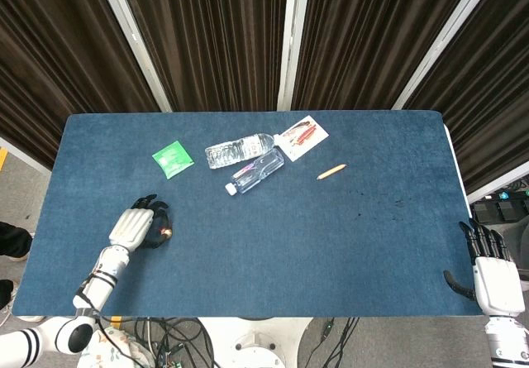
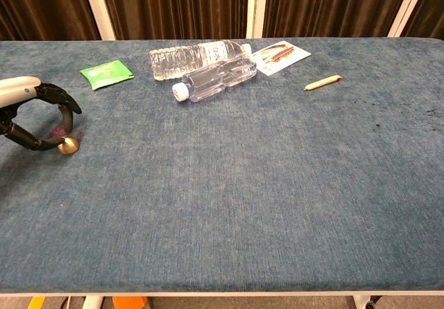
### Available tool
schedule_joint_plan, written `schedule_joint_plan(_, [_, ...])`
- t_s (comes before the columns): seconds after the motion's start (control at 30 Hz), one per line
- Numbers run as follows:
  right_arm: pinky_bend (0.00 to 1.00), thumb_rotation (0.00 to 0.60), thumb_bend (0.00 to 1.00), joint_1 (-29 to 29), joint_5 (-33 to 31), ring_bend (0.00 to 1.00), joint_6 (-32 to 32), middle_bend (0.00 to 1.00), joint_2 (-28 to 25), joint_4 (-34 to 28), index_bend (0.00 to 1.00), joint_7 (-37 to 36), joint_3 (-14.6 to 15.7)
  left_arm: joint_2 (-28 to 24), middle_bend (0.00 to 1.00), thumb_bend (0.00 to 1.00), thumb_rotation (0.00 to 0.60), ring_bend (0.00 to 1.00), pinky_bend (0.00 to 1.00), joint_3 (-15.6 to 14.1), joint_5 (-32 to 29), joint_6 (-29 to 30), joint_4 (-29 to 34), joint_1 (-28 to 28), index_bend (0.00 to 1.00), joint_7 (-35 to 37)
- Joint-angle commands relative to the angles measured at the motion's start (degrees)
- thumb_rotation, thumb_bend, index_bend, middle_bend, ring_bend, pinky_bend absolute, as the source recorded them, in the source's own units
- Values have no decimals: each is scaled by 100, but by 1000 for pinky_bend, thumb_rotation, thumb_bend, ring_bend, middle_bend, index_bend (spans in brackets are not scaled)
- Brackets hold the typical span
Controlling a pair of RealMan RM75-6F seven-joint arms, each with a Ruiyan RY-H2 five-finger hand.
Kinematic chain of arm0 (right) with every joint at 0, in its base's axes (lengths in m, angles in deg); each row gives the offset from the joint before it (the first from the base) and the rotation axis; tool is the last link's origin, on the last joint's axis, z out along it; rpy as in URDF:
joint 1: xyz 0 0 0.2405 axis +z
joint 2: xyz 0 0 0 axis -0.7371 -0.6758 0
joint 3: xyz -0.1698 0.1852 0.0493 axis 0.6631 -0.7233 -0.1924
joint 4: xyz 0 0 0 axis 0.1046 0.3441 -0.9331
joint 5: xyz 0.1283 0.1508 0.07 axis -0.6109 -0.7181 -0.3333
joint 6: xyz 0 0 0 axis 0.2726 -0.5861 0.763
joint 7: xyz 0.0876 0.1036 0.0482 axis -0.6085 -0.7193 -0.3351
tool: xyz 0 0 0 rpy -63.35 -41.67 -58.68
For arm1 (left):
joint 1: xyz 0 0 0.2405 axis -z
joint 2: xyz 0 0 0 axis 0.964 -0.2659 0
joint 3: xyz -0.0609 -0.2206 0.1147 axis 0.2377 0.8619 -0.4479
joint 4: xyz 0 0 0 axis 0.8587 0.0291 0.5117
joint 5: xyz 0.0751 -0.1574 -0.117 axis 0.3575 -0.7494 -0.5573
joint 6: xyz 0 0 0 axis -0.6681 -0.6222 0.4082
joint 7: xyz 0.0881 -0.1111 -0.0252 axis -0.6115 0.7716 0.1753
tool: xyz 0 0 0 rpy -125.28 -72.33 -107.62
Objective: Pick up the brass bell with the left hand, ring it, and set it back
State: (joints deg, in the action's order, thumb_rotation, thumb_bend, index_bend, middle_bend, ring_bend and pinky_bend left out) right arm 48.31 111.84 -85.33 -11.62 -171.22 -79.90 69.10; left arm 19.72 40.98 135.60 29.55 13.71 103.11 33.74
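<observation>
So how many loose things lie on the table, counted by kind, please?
Clear plastic bottles: 2
Green packet: 1
Printed packet: 1
Pencil-like stick: 1
Brass bell: 1, at the left hand's fingertips
Total: 6

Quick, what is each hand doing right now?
Left hand: fingers curled around the brass bell, pinching it at the table.
Right hand: open, holding nothing.

Robot lab: blue-felt table, dark curtains, cables beneath
</observation>
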Motion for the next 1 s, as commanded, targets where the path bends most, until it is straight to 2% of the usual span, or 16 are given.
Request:
schedule_joint_plan(0.03, [0,600,156,2,-3,0,4,0,4,5,0,-4,-1,9,226,354,600,34,97,-2,-19,-5,-12,9,503,-19])
schedule_joint_plan(1.0, [0,600,157,-1,-26,0,22,0,35,65,0,-43,-1,18,240,408,600,34,97,-14,-181,-16,30,64,552,-168])
